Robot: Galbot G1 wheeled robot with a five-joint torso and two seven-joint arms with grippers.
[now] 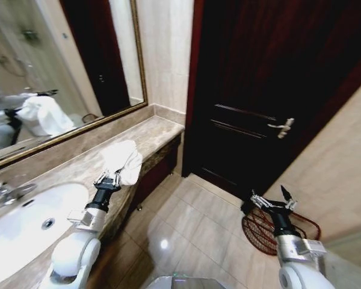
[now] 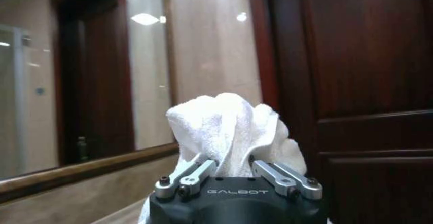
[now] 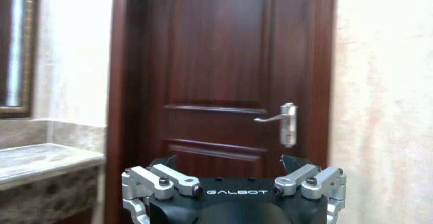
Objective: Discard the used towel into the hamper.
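Currently the left gripper (image 1: pixel 111 178) sits over the front edge of the beige marble vanity counter (image 1: pixel 159 133), fingers closed into the bunched white terry towel (image 1: pixel 123 160). From the left wrist camera the two metal fingers (image 2: pixel 196 172) converge into the base of the towel (image 2: pixel 230 133), which stands up in a crumpled peak above the claw. Pinch is narrow, cloth fills the gap. From the head view I can't tell if the towel's lower folds touch the counter or hang clear of it.

Left arm runs past the white oval sink basin (image 1: pixel 24 223) with its chrome faucet (image 1: pixel 9 192) at the back.

Right gripper (image 1: pixel 272 203) hovers low on the robot's right, fingers spread wide, holding nothing. Right wrist camera confirms: both finger linkages (image 3: pixel 159 181) splayed outward, open gap between them.

Hamper: the round dark red-brown openwork wire basket (image 1: pixel 262 232) stands on the tan tiled floor (image 1: pixel 186 229) against the right wall, directly behind and below the right gripper, well apart from the towel.

Further back: dark wooden panelled door (image 1: pixel 265 78) with a silver lever handle (image 1: pixel 283 126), shut. Gold-framed wall mirror (image 1: pixel 54 66) above the counter reflects the towel.
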